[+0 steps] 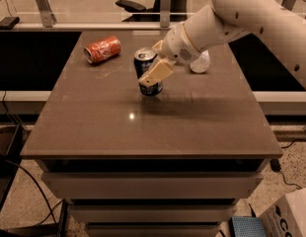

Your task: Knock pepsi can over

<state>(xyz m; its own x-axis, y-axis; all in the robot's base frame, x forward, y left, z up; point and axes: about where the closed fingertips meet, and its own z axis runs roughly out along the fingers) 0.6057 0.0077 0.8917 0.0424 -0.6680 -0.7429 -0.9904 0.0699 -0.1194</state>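
Observation:
The pepsi can (pixel 143 63) is dark blue with a silver top and is held roughly upright just above the middle of the brown table (pixel 143 127). My gripper (pixel 156 73) is at the end of the white arm that reaches in from the upper right. It sits against the can's front right side, covers part of it, and touches it.
An orange-red soda can (pixel 102 49) lies on its side at the table's back left. A pale rounded object (pixel 200 63) rests at the back right, partly behind my arm. Railings and an office chair stand beyond the table. A cardboard box (pixel 291 216) sits on the floor at lower right.

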